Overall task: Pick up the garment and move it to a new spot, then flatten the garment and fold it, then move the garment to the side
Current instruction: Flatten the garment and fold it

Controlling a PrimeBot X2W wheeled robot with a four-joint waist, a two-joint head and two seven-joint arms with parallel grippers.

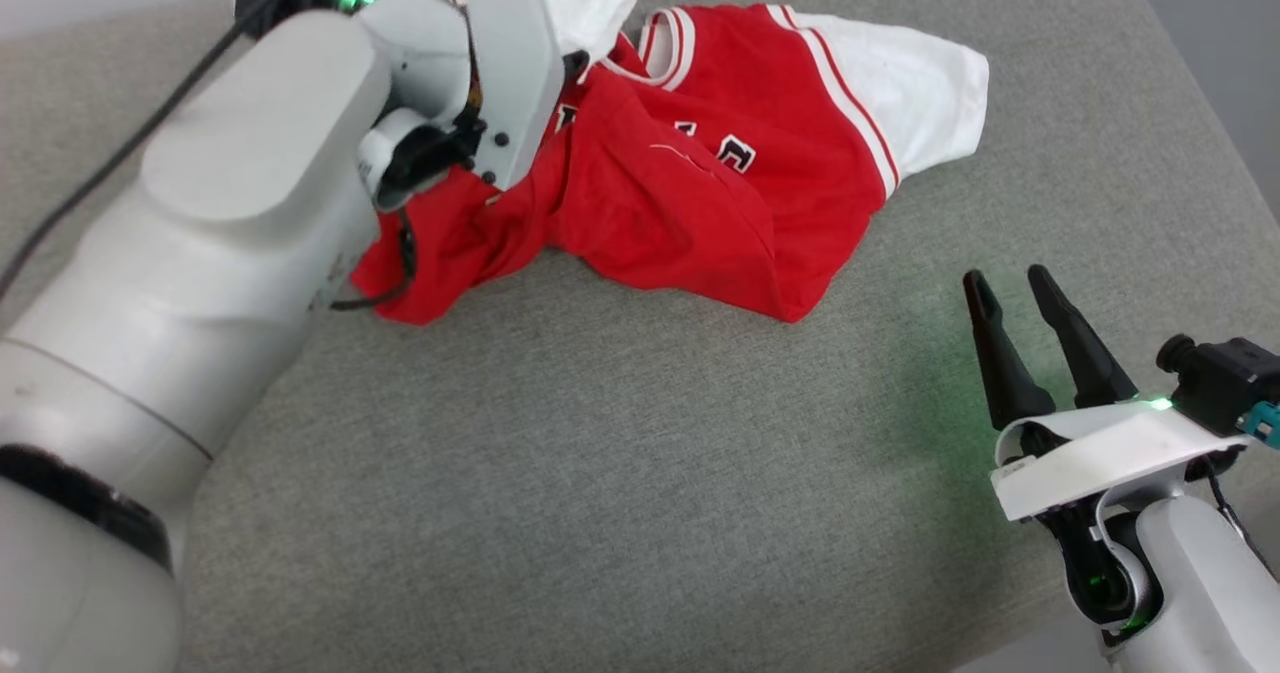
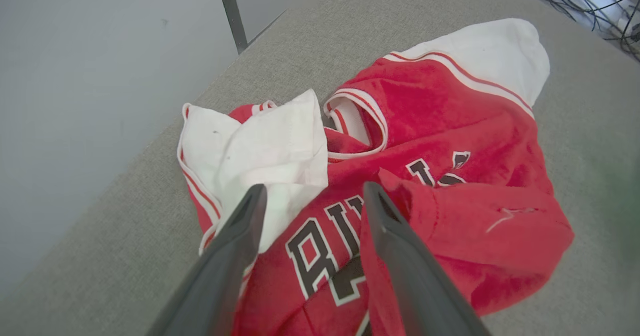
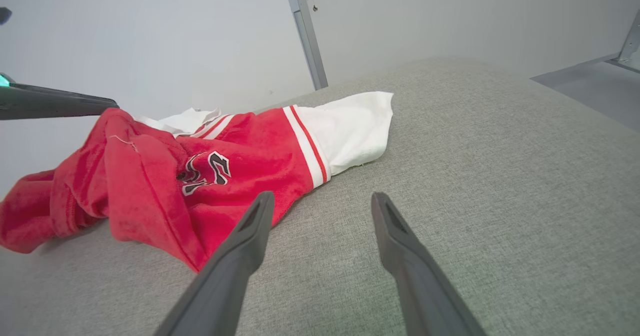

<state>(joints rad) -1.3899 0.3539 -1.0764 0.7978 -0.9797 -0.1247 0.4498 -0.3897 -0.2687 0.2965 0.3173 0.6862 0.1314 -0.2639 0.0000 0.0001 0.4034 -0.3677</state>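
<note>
Above the crumpled red-and-white fleece garment (image 1: 700, 183) my left gripper (image 2: 312, 188) gapes open; right gripper (image 1: 1008, 278) open too; bunched folds could snag.

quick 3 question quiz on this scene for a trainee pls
1. True or false: the garment is already folded into a neat flat stack.
2. Which hand is over the garment? A left, B right.
3. Fill in: the sleeve lying spread out past the striped trim is ___ in colour.

Key: 1 false, it lies crumpled; 2 A, the left hand; 3 white.
</note>
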